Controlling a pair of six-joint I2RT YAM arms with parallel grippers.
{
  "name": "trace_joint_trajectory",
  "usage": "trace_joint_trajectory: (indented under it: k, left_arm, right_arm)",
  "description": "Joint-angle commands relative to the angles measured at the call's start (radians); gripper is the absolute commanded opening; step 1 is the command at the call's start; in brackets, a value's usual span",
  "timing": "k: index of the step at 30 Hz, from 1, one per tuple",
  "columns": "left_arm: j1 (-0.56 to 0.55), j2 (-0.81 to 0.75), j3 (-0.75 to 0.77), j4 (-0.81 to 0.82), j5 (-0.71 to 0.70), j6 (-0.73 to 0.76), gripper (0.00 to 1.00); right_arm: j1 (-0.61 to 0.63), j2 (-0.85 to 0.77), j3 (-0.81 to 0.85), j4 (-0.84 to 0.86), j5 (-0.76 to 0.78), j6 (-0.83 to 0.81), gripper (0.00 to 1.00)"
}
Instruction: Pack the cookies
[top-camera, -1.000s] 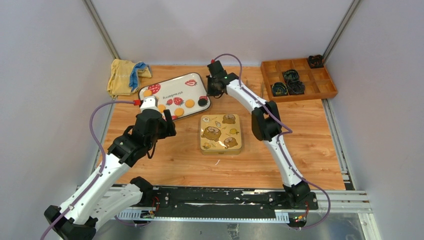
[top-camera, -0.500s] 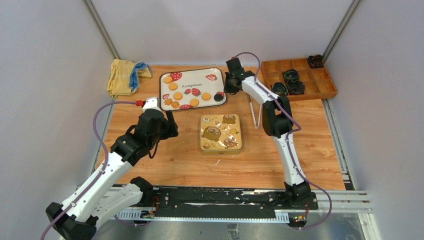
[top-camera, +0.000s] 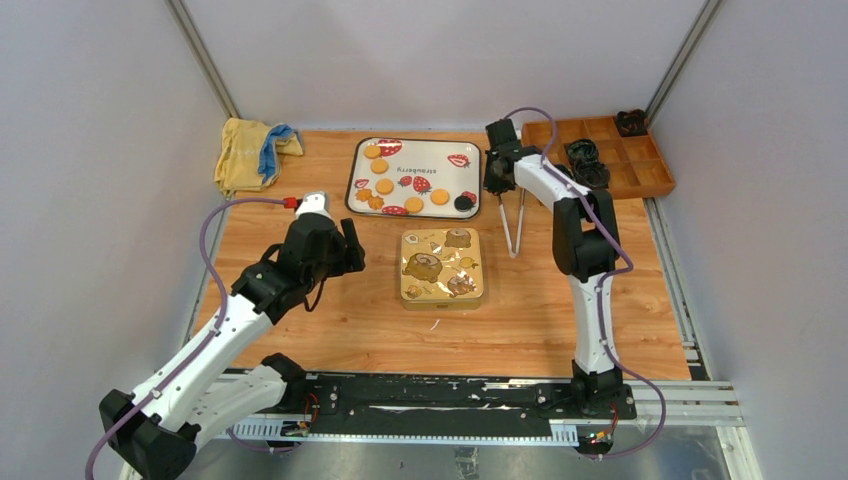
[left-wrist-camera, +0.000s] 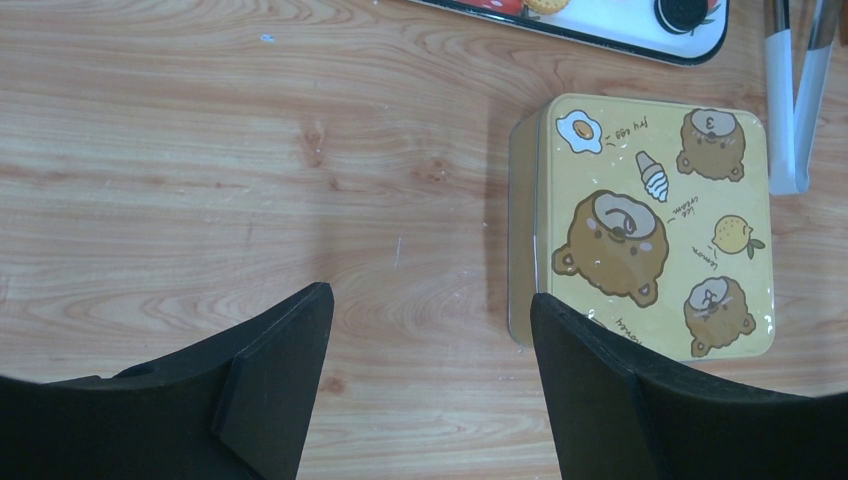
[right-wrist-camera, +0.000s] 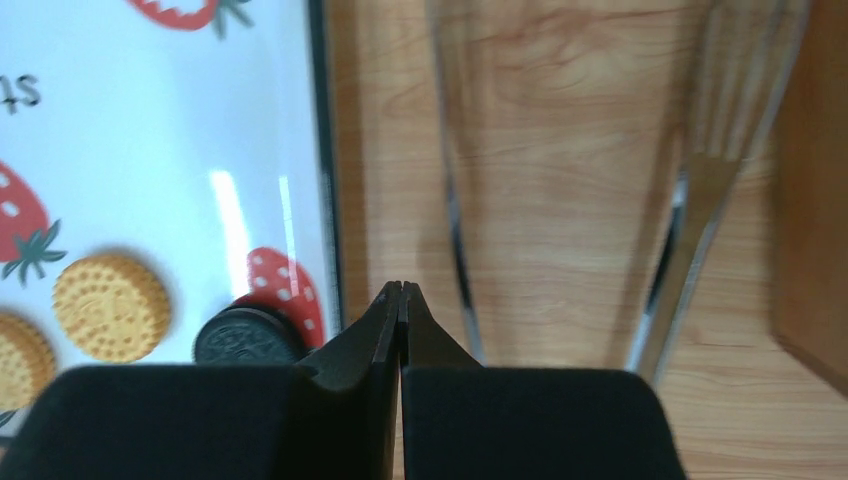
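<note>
My left claw hangs released beside the yellow bear-print tin; my right claw sits clenched by the white strawberry-print tray holding round golden cookies.

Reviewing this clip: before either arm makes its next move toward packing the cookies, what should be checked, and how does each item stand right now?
1. Tin open to receive cookies: not ok, its lid is on.
2. Left gripper free: ok, jaws spread with nothing between them, left of the tin.
3. Right gripper ready to grasp: not ok, it is shut, with its tips at the right rim of the tray.
4. Cookies reachable: ok, they lie loose on the tray and none are packed.
5. Tongs out of the way: ok, they lie unheld, right of the tray.
</note>
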Motion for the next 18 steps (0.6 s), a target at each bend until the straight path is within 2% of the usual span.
trace_joint_trajectory:
  k: [1, 9, 16, 18]
  left_arm:
    - [-0.002, 0.02, 0.027, 0.02, 0.018, 0.012, 0.78]
    - [-0.002, 0.049, 0.027, 0.037, 0.02, 0.014, 0.78]
    - [-0.002, 0.053, 0.029, 0.043, 0.019, 0.021, 0.78]
    - [-0.002, 0.05, 0.028, 0.042, 0.019, 0.019, 0.78]
  right_arm:
    - [-0.063, -0.033, 0.001, -0.031, 0.048, -0.039, 0.0]
    - [-0.08, -0.051, 0.027, -0.067, -0.012, -0.083, 0.0]
    - [-0.023, -0.115, -0.011, -0.062, -0.073, -0.106, 0.0]
    - [-0.008, -0.111, -0.014, -0.062, -0.131, -0.105, 0.0]
